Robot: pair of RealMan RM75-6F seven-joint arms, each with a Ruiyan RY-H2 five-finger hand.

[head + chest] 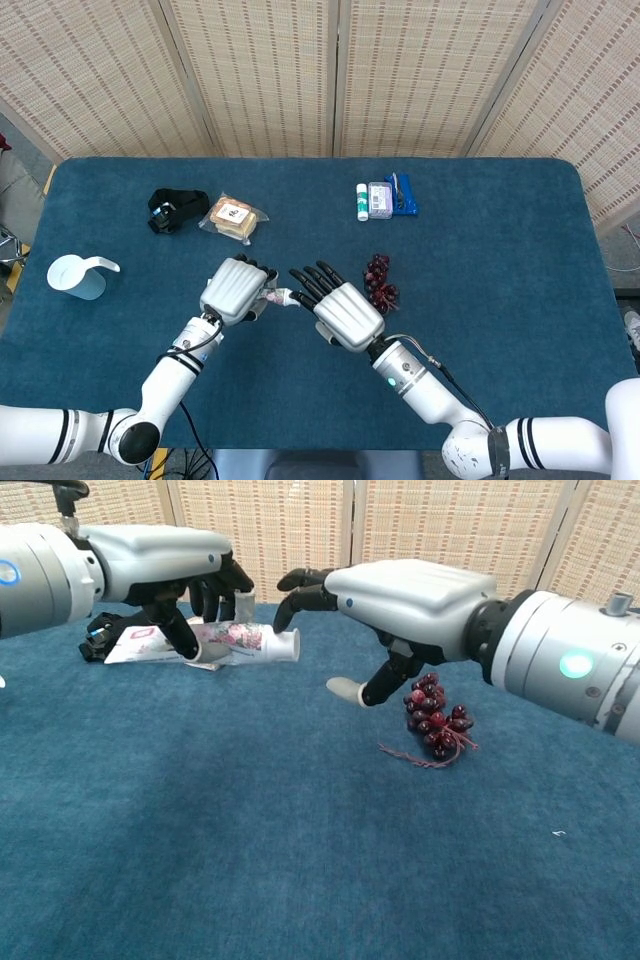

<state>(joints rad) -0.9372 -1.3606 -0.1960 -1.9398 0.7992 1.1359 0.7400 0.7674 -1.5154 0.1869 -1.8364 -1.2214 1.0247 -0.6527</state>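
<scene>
The left hand (185,580) grips a white tube (240,642) with a floral print, holding it level above the blue bench (250,860), cap end toward the right hand (400,595). The right hand is released, fingers spread; its fingertips (292,583) reach just beside the tube's cap, and contact cannot be judged. A bunch of dark red grapes (436,720) lies near the right hand.
</scene>
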